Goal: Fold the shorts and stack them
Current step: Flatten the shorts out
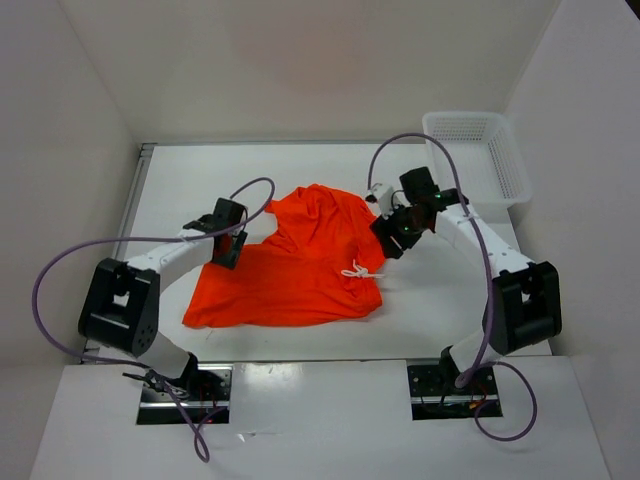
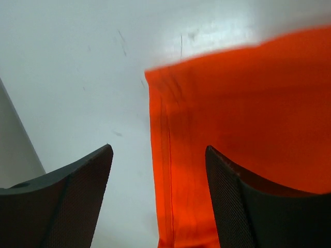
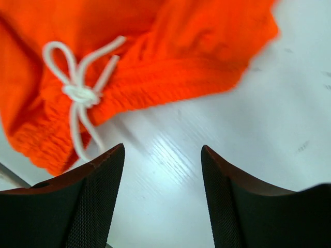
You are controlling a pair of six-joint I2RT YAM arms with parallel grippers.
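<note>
Left gripper: jaws wide apart and holding nothing. In the left wrist view one finger hangs over bare worktop and the other over orange cloth, so the jaws straddle a straight hemmed edge of the shorts. We cannot tell whether either finger touches the fabric.

Right gripper: jaws also wide apart, nothing between them. In the right wrist view both fingers sit above bare worktop, just beside the gathered waistband. The white drawstring is tied in a bow, and one loose end runs down toward the left-hand finger. We cannot confirm contact with the cloth.

The shorts lie in the middle of the worktop, between the two grippers. The wider part is spread flat toward the near edge. A bunched, rumpled part rises toward the far edge. The waistband side faces the right edge, and the drawstring shows there as a small white knot. The left gripper is at the side of the shorts that faces the left edge.

Container: a white mesh basket stands in the far right corner of the worktop, well apart from the shorts. Inside it we see only its own mesh walls and floor.
</note>
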